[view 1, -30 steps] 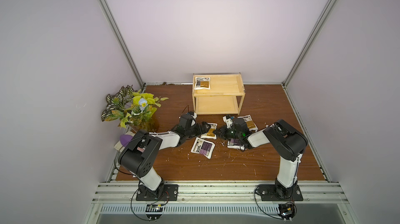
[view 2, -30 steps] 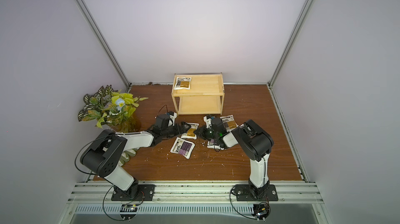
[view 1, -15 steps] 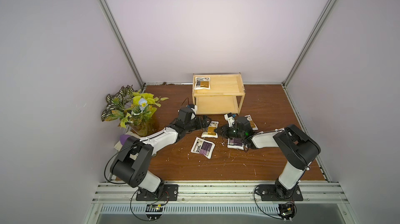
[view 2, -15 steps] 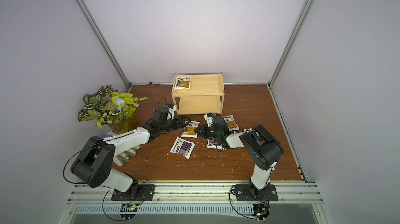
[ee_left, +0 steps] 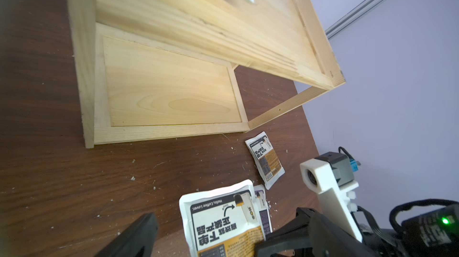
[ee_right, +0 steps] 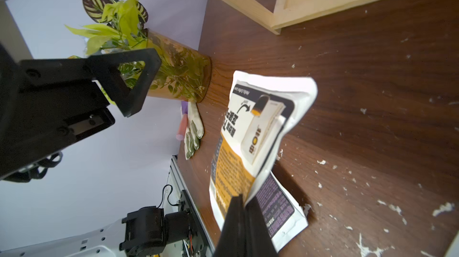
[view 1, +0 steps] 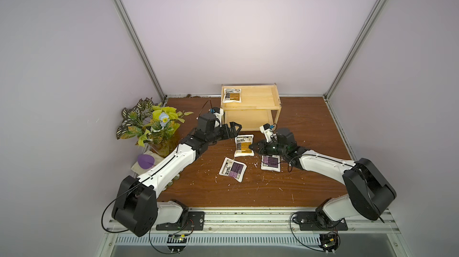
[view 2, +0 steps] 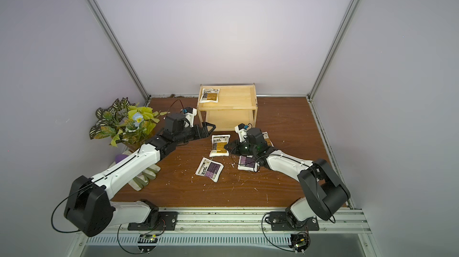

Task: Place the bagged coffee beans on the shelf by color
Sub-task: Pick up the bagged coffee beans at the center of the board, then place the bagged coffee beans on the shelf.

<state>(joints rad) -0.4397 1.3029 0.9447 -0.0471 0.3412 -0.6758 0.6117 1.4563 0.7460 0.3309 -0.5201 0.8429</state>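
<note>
Orange pouch (ee_right: pixel 250 129) edge between right gripper's (ee_right: pixel 244 203) jaws

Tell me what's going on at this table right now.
Two robot arms are sorting small white coffee pouches onto a light wooden two-tier shelf. The right gripper is shut on the edge of an orange-labelled pouch at mid-table, near the open left gripper. A second orange-labelled pouch already lies on the shelf's top board. Two purple-labelled pouches and a third orange-labelled pouch lie on the brown wooden table.
</note>
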